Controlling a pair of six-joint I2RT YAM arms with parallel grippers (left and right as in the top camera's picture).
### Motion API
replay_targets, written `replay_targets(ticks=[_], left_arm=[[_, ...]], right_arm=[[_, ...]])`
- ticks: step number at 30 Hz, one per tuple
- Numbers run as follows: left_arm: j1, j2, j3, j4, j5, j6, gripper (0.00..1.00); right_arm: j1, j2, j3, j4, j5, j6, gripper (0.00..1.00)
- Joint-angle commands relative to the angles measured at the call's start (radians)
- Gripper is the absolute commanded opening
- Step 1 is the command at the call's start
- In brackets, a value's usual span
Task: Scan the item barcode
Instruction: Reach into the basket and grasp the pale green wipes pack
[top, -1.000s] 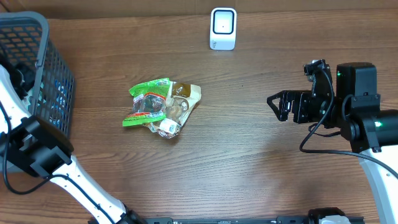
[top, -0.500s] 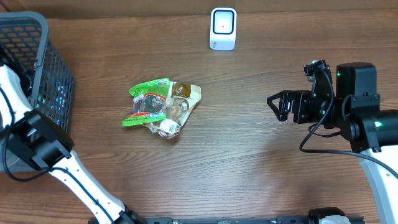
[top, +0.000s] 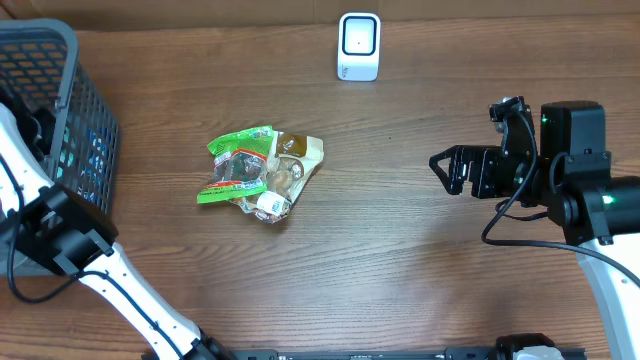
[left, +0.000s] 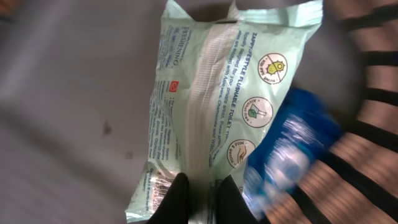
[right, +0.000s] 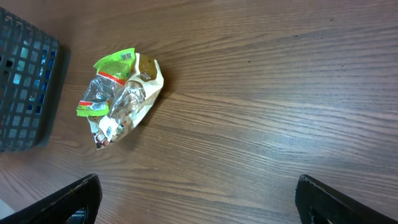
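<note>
Left wrist is showing the left gripper (left: 203, 200), just snapped shut, pinching the wipes pack (left: 217, 87) for scanning, the right gripper (top: 444, 172) hanging open, empty.

Brown wooden table (top: 380, 270) lies under even light.

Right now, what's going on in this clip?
Inside the basket, the left pincer is shut on the seam of a pale green wipes pack beside a blue packet. The right pincer hangs open over the table, holding nothing. A heap of snack bags lies mid-table; the scanner stands at the far edge, with nothing presented to it yet.
</note>
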Motion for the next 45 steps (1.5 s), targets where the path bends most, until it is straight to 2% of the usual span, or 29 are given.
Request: replay_targets(ticks=[1,7,9,12,14,15,17,20,23,24,27,31,37,45], left_arm=[[-0.005,-0.260,0.150,-0.046,0.065,-0.031,0.04],[-0.027,-0.539,0.165,-0.142,0.144,-0.026,0.04],[-0.078,-0.584,0.165,-0.220,0.164,-0.018,0.04],[-0.187,-0.592,0.145,-0.238,0.184,0.016,0.04],[-0.249,-0.587,0.140,-0.236,0.101,0.015,0.04],[-0.265,-0.581,0.140,-0.227,0.028,-0.010,0.08],[-0.269,-0.568,0.140,-0.197,-0.060,-0.065,0.43],[-0.194,-0.558,0.140,-0.144,-0.053,-0.066,0.74],[-0.077,-0.552,0.140,-0.104,0.007,-0.070,0.90],[-0.040,-0.542,0.140,-0.095,0.014,-0.071,0.93],[0.044,-0.481,0.140,-0.101,0.015,-0.069,0.93],[0.101,-0.307,0.140,-0.130,0.066,-0.026,0.88],[0.096,-0.068,0.140,-0.233,0.130,0.042,0.81],[0.053,0.149,0.140,-0.239,0.163,0.095,0.79]], right_arm=[[0.002,-0.004,0.023,-0.006,-0.006,0.004,1.00],[0.002,-0.004,0.023,0.004,-0.006,0.003,1.00],[0.002,-0.004,0.023,0.011,-0.006,0.004,1.00],[0.002,-0.004,0.023,0.011,-0.006,0.004,1.00],[0.002,-0.004,0.023,0.006,-0.006,0.004,1.00],[0.002,-0.004,0.023,0.000,-0.006,0.004,1.00],[0.002,-0.004,0.023,-0.007,-0.006,0.003,1.00],[0.002,-0.004,0.023,0.001,-0.006,0.003,1.00],[0.002,-0.004,0.023,0.009,-0.006,0.003,1.00],[0.002,-0.004,0.023,0.013,-0.006,0.003,1.00],[0.002,-0.004,0.023,0.023,-0.006,0.003,1.00],[0.002,-0.004,0.023,0.032,-0.006,0.004,1.00],[0.002,-0.004,0.023,0.045,-0.014,0.012,1.00],[0.002,-0.004,0.023,0.045,-0.021,0.023,1.00]])
